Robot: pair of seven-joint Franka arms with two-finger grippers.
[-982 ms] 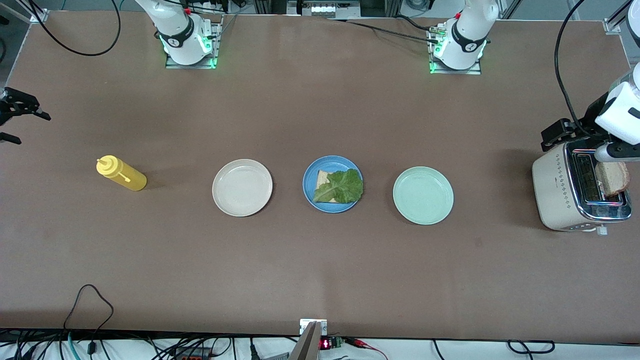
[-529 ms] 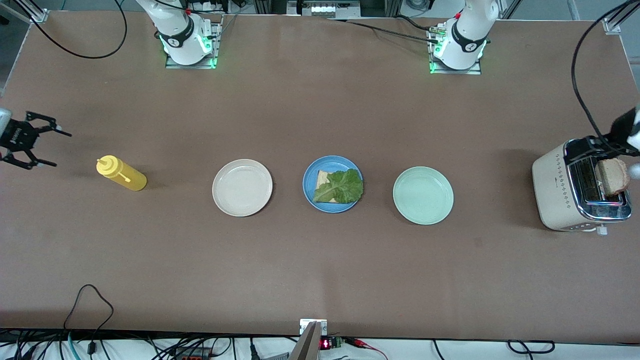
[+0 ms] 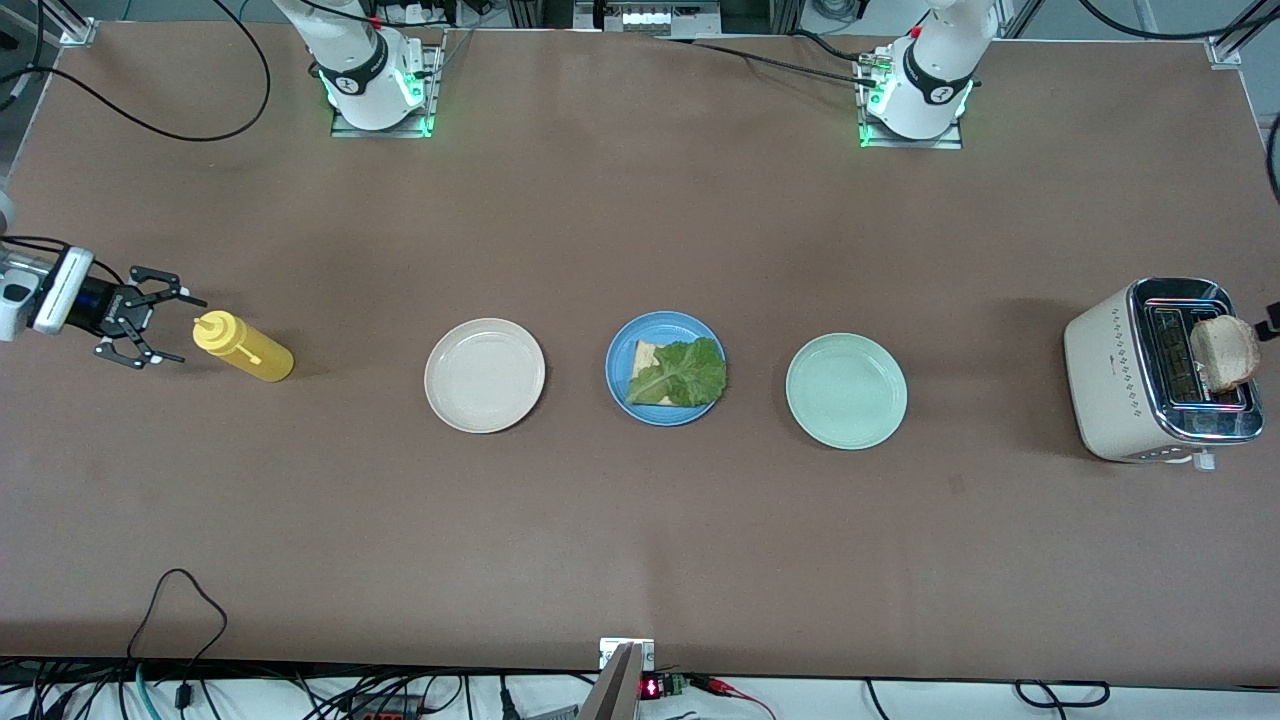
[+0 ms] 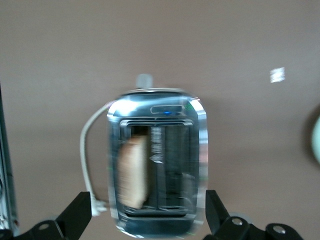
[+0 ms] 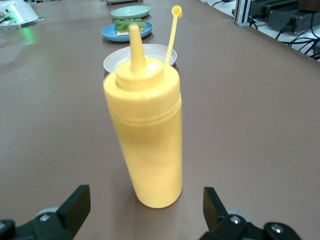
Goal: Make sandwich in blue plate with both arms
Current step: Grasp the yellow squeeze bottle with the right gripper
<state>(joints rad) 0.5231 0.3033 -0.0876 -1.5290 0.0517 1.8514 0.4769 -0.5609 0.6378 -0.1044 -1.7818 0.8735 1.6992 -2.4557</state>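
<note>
While wide open, right hand (image 3: 165, 326) beside yellow bottle (image 3: 243, 346), empty.

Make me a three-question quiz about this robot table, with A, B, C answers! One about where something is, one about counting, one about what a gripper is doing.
1. Where is the lettuce?
A. on the blue plate
B. in the toaster
C. on the mint-green plate

2. How many plates are on the table?
A. one
B. three
C. five

3. What is the right gripper doing?
A. squeezing the bread
B. resting on the cream plate
C. open beside the yellow bottle

Answers:
1 A: the leaf lies on a bread slice in the blue plate.
2 B: cream, blue and mint-green plates sit in a row.
3 C: its fingers are spread and the bottle stands free between them in the right wrist view.
</note>
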